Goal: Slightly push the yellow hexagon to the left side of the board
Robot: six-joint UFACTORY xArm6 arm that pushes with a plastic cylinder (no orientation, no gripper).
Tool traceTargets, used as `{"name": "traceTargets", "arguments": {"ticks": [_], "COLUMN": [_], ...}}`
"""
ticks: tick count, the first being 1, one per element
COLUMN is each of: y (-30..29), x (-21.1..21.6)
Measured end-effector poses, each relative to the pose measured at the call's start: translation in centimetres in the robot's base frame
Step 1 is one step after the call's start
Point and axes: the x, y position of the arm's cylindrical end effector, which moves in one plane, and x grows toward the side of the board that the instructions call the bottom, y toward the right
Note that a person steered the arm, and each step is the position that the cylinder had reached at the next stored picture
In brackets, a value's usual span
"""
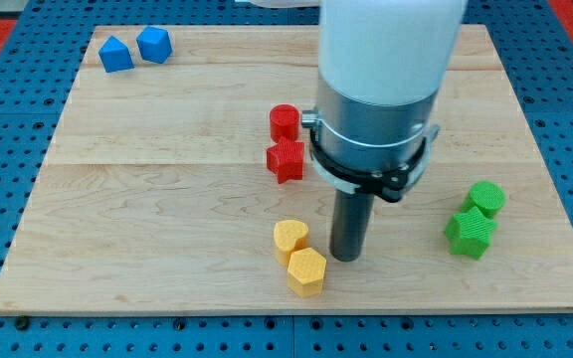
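Resting my tip [346, 258] on the worktop [147, 219] just right of the yellow hexagon [306, 270], near the bottom edge; yellow heart [289, 237] touching above; no hand fitted.

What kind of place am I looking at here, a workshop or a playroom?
Most likely a robotics lab test bench: a pale wooden board lies on a blue perforated table, small coloured plastic blocks are scattered on it, and a robot arm's dark rod, my tip, stands beside the yellow hexagon block.
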Motion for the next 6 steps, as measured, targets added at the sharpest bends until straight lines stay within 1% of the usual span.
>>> {"name": "traceTargets", "arguments": {"ticks": [1,2,3,4,5,6], "y": [1.7,-2.5,-7.6,-6.4,-3.7,-6.1], "x": [1.5,4.6,4.1,3.7,1.4,-0.2]}}
